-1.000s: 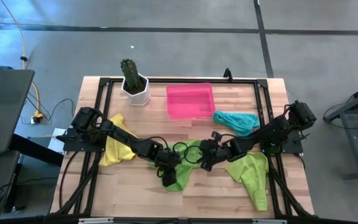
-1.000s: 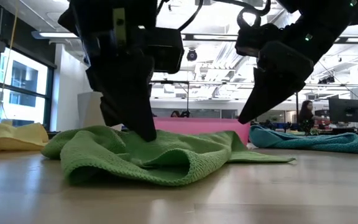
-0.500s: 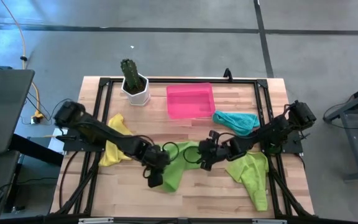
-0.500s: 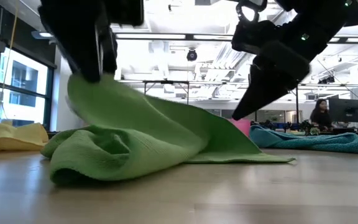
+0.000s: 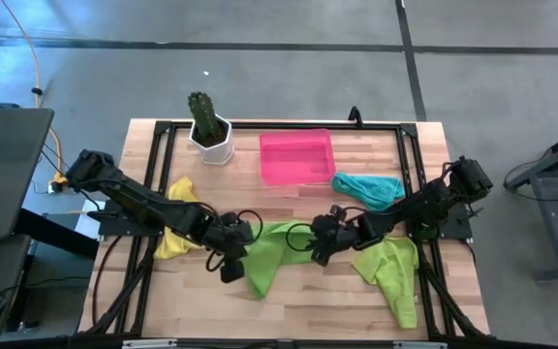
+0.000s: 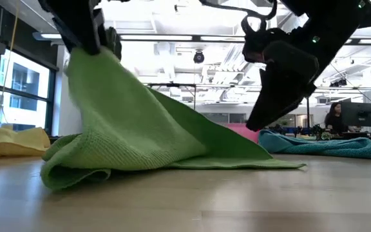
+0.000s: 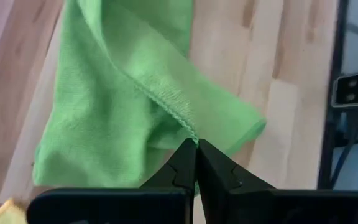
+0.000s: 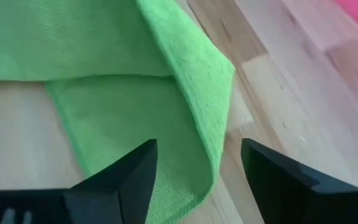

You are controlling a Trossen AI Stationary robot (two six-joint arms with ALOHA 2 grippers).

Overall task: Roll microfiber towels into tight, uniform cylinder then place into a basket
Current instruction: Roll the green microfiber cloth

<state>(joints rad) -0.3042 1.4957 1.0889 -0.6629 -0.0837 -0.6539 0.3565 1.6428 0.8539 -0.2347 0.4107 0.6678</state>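
Fingers of the left gripper pinch a green towel edge at lower middle, lifting it to spread it flat. Right gripper waits beside, fingers spread wide, holding nothing.

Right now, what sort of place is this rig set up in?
Probably an open-plan lab or office: the low view shows ceiling strip lights, a person at a monitor behind the table, and large windows.
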